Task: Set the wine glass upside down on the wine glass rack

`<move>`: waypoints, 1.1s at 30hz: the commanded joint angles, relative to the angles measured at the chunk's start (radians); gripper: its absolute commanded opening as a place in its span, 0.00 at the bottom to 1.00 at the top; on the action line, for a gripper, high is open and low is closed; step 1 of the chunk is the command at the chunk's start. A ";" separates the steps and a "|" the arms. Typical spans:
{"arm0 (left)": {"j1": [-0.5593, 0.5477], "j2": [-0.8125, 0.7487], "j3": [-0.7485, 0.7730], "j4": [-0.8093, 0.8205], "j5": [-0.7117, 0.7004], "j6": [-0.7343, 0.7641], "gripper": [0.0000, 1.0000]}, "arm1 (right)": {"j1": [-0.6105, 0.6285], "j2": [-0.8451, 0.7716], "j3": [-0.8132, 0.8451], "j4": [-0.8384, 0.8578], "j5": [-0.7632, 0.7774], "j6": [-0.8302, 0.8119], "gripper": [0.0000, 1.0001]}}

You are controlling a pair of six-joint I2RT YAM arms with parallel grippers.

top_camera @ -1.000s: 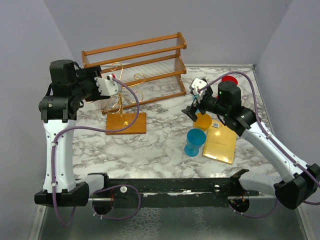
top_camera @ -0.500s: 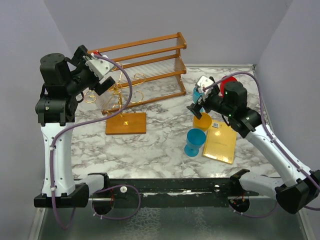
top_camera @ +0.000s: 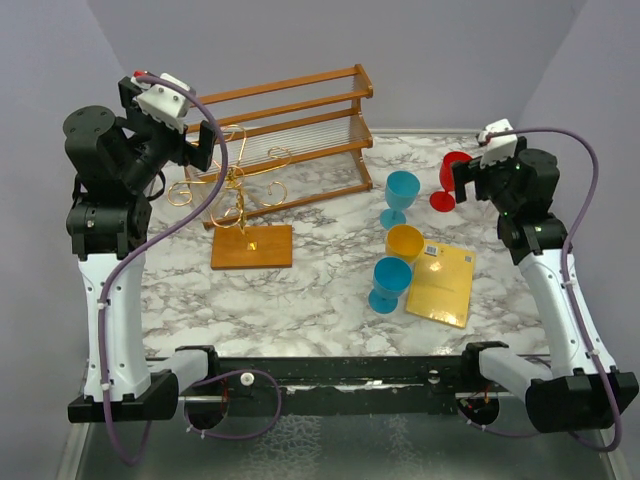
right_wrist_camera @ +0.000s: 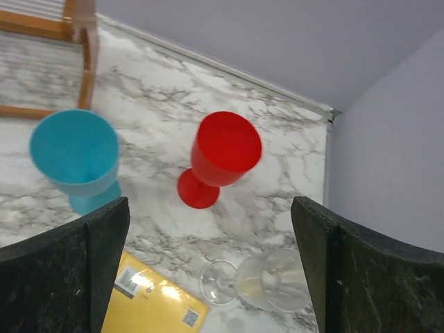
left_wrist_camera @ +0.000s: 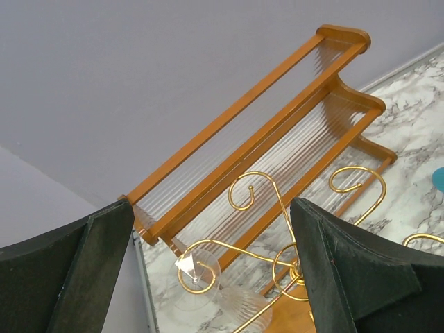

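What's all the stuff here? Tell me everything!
wine glass rack: one, gold wire, orange-brown base, left side
clear wine glass: one, hung by its foot on the rack
second clear glass: one, standing upright near the red goblet
wooden shelf: one, brown, back
blue goblets: two, upright, right of middle
yellow cup: one, between them
red goblet: one, back right
yellow envelope: one, flat, front right
left gripper: black, open
right gripper: black, open
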 commanded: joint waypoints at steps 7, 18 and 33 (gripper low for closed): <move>0.006 -0.053 -0.034 0.036 -0.083 -0.049 0.97 | -0.261 0.065 0.110 -0.084 0.046 0.037 1.00; 0.004 -0.055 -0.064 0.057 -0.069 -0.091 0.97 | -0.341 0.216 0.172 -0.256 0.007 -0.018 0.83; 0.004 -0.055 -0.071 0.056 -0.048 -0.082 0.97 | -0.366 0.259 0.168 -0.303 0.006 -0.077 0.52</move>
